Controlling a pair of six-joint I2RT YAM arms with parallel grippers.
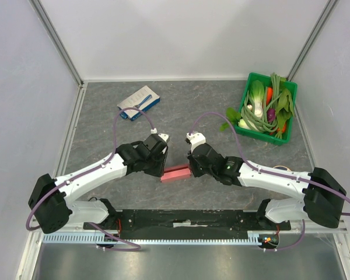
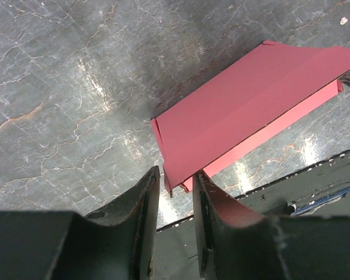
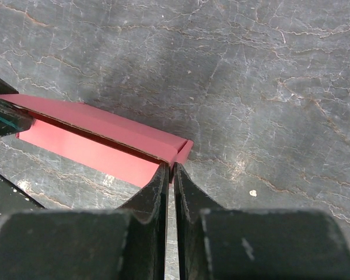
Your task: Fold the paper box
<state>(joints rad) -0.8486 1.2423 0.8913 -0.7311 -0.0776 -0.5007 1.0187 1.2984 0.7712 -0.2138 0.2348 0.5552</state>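
The paper box point(image 1: 176, 174) is held up above the desk point(image 1: 181, 111) at 6 o'clock, between both arms. The left tool point(image 2: 175, 178) stands slightly parted over the box's corner edge. The right tool point(image 3: 171, 170) is pinched nearly closed on the opposite end flap.

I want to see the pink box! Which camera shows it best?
The left wrist view: the box is at its upper right, creases and edges clear. The right wrist view shows one long side; the top view shows a sliver between the arms.
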